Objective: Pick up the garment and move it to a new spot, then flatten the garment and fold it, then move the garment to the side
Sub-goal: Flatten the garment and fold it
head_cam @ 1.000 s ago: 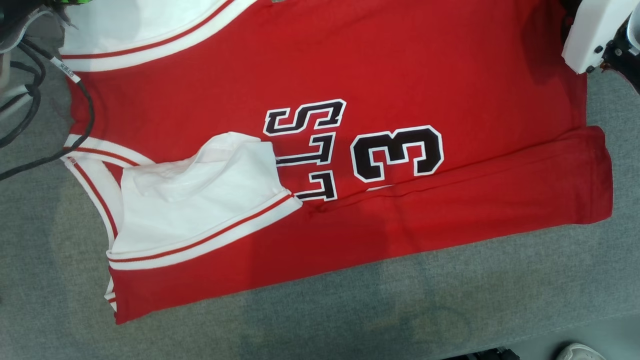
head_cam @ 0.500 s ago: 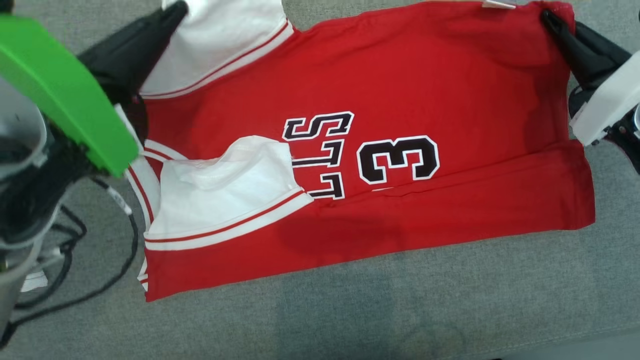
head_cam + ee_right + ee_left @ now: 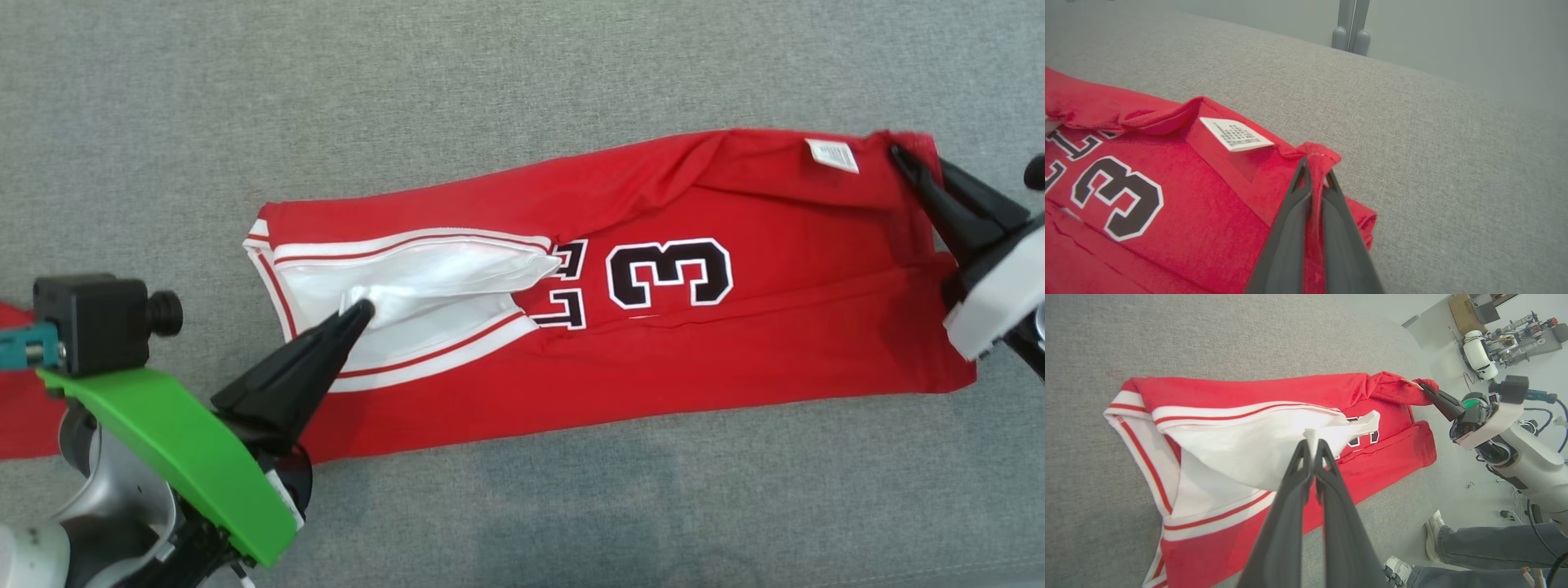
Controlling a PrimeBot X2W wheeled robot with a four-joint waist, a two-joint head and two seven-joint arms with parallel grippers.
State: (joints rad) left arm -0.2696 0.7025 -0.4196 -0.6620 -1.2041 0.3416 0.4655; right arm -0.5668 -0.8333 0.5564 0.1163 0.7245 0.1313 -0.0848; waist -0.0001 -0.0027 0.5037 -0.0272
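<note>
Fabric spread wide a moment ago is now a narrow band: the red sleeveless jersey with white trim and a black 3 has had its far edge drawn over toward the robot, across the grey felt tabletop. The left gripper is clenched on white shoulder cloth, the right gripper on the red hem corner beside the white care label. This lengthwise fold looks nearly laid; lowering and letting go likely follow.
</note>
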